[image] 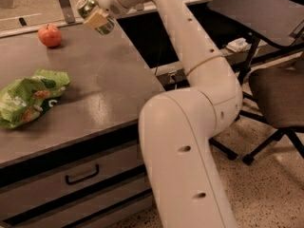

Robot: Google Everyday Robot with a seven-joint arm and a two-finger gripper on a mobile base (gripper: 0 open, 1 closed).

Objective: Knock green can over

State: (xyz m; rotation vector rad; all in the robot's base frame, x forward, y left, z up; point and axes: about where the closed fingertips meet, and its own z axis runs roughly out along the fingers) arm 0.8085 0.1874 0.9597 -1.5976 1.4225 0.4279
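Note:
The green can (89, 8) is at the table's far edge, tilted with its silver top pointing up and to the left. My gripper (98, 19) is at the can, with a tan finger pad (96, 19) lying across its side, and it looks shut on the can. The can's lower end is partly hidden behind the pad. My white arm reaches from the lower right up to the far edge of the table (104, 80).
A red apple (50, 35) sits at the far left of the table. A bright green snack bag (28, 99) lies at the left front. A drawer handle (81, 176) is below the table edge. Office chairs (280, 94) stand to the right.

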